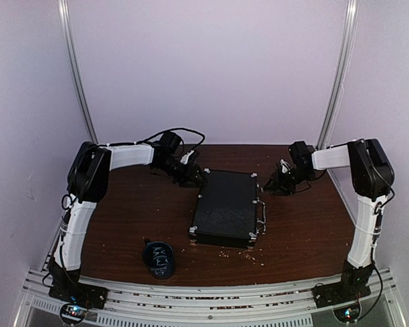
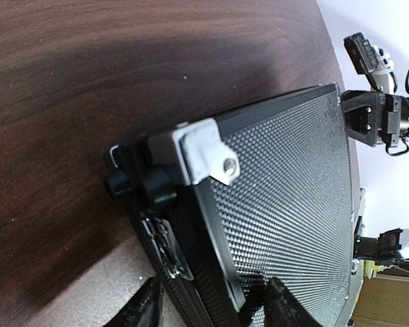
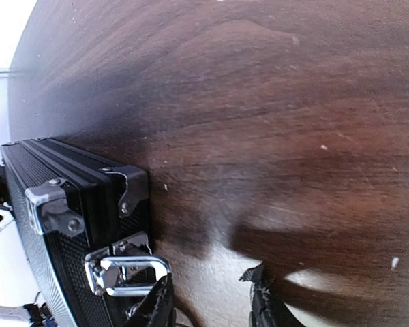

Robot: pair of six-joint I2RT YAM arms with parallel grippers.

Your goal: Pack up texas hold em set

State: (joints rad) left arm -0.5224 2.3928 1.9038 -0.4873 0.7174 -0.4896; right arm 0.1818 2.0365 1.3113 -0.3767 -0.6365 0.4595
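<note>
Lying flat and shut mid-frame on the counter [image 1: 307, 225] in the overhead view, the black case [image 1: 226, 206] draws both arms. Left end effector [image 2: 213, 285] straddles its upper-left corner edge, fingers either side; pinching or merely bracketing, I cannot tell. Right end effector [image 3: 210, 278] hovers spread apart beside the upper-right corner, holding nothing.
</note>
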